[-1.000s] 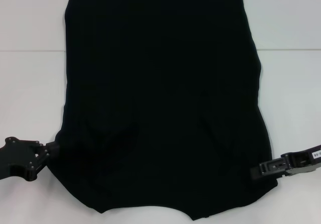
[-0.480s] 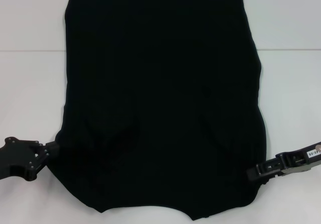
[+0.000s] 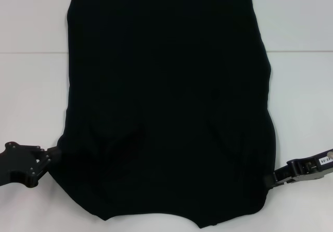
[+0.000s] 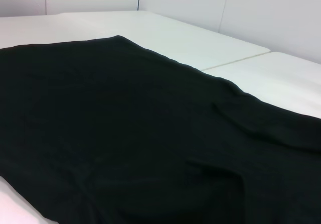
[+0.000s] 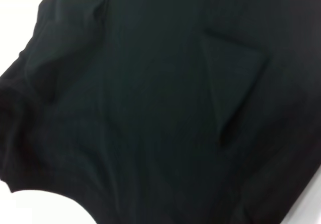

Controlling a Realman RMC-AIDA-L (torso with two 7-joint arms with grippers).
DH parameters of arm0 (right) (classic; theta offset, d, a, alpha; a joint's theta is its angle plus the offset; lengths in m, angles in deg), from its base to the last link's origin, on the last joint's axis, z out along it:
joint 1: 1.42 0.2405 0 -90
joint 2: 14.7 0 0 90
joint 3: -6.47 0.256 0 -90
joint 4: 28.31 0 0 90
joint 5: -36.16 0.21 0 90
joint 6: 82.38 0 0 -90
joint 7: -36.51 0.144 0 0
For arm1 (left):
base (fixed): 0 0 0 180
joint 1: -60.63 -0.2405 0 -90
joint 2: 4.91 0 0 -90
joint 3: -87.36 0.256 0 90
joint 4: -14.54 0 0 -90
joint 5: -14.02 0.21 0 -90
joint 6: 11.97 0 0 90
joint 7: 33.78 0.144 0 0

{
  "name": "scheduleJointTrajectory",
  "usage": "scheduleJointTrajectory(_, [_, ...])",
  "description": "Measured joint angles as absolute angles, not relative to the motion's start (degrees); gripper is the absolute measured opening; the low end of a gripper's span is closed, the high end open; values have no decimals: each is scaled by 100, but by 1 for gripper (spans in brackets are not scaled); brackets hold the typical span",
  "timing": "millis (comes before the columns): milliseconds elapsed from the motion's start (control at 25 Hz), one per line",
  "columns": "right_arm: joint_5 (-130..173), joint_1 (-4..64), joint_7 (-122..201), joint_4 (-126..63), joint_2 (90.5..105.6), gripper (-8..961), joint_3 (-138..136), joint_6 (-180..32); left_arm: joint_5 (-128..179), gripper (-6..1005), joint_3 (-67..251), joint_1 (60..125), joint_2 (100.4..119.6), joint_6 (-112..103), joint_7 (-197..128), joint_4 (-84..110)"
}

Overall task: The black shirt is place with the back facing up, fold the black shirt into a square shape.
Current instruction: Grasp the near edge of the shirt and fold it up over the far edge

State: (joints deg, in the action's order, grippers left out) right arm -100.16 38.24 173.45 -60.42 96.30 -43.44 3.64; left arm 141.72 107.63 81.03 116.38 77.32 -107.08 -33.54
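The black shirt (image 3: 166,97) lies flat on the white table (image 3: 31,86), its sleeves folded in over the body, with soft creases near the front hem. My left gripper (image 3: 53,154) rests against the shirt's near left edge. At the near right edge, my right gripper (image 3: 270,180) has its tip meeting the fabric. The left wrist view looks across the shirt (image 4: 125,133). Dark cloth with a folded flap, the shirt (image 5: 150,108), fills the right wrist view.
A seam (image 3: 31,53) runs across the white table behind the shirt's middle. Bare table lies on both sides of the shirt and beyond its far edge. A wall (image 4: 225,3) stands behind the table.
My right gripper slid in over the shirt's near right edge, then drew back outward. That edge of the shirt now sits further inward. The left arm has not moved.
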Motion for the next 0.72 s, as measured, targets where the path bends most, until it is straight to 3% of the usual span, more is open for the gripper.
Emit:
scheduleJointTrajectory(80, [-10016, 3818, 17350, -6028, 9634, 486, -4353, 320, 14173, 15, 10766, 8103, 11638, 7732, -10708, -3354])
scheduleJointTrajectory(160, [-10016, 3808, 17352, -6022, 9648, 276, -4368, 295, 14173, 15, 10766, 8103, 11638, 7732, -10708, -3354])
scheduleJointTrajectory(400, [-10010, 3741, 17210, -6022, 9666, 65, -4334, 288, 14172, 16, 10766, 8105, 11638, 7742, -10750, -3354])
scheduleJointTrajectory(720, [-9973, 3363, 16695, -6092, 9572, 62, -4037, 616, 14259, 16, 10836, 8083, 11638, 8220, -11549, -3498])
